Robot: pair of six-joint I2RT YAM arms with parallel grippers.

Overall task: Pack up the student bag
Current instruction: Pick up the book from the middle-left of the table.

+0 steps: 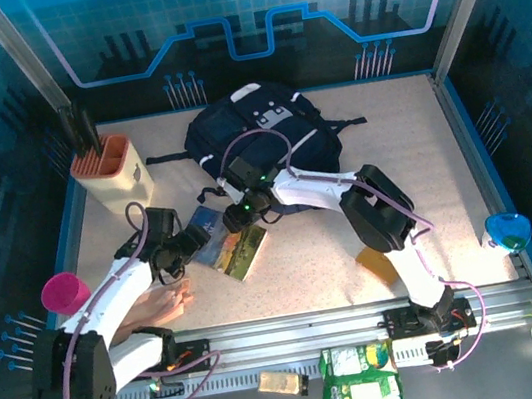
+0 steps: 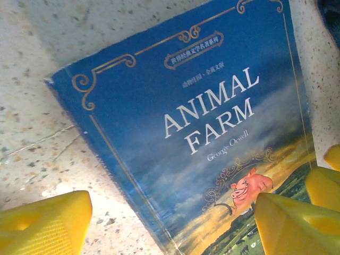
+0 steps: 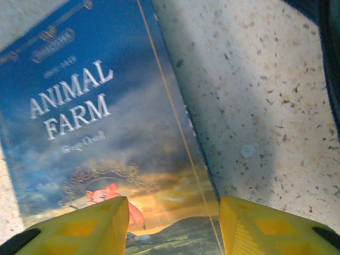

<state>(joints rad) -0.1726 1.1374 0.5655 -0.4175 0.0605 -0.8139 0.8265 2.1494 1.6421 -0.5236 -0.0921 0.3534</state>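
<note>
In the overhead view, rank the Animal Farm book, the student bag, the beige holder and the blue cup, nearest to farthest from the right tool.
1. Animal Farm book, under the right tool, table centre.
2. Student bag, just behind it.
3. Beige holder, back left.
4. Blue cup, far right edge.

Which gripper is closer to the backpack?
Right. The right gripper is over the far end of the book, just in front of the backpack; the left gripper is at the book's left side, farther away.
</note>
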